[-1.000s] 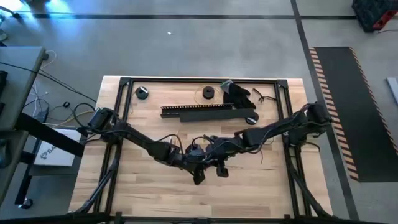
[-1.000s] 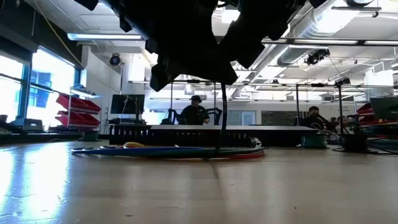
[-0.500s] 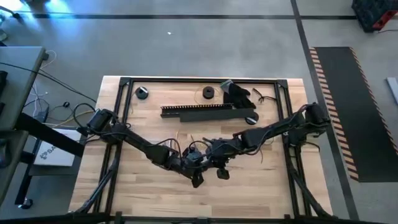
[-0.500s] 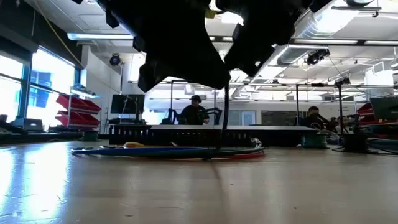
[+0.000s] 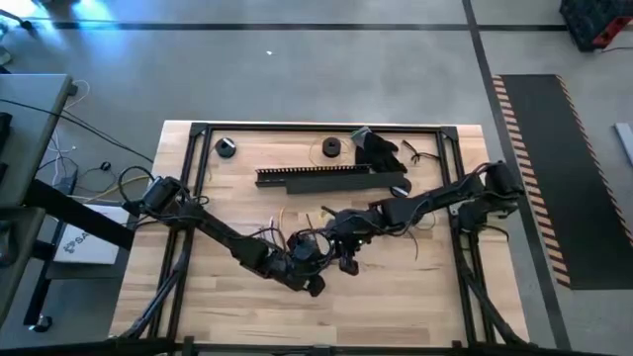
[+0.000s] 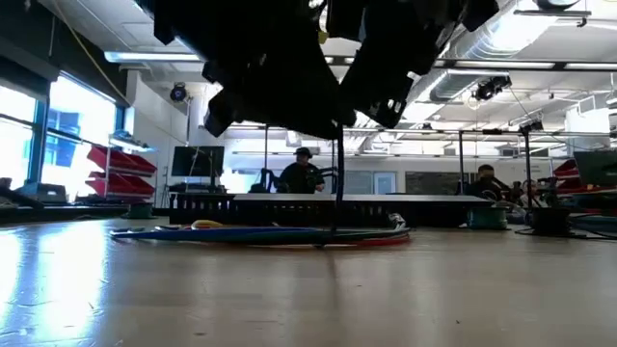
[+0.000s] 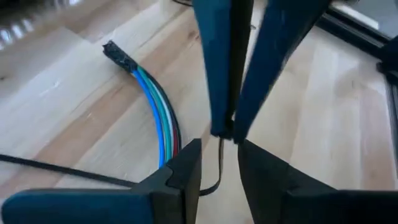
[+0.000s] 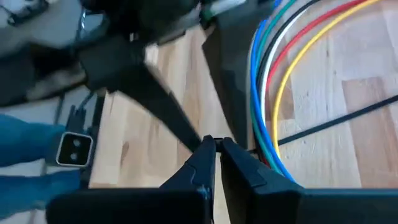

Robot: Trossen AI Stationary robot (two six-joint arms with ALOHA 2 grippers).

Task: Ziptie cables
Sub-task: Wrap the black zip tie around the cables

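A black slotted duct (image 5: 331,178) lies beside a black glove (image 5: 380,150).

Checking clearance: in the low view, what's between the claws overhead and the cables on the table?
Only the ziptie, hanging straight down from the claws to the cables; the low view shows nothing else in that gap.

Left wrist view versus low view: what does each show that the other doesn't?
Only the left wrist view shows the cables' dark connector and a gap between the left gripper fingers. Only the low view shows the ziptie hanging straight down from the dark arms to the table, with people seated in the room behind. Both show the cables lying flat on the wood.
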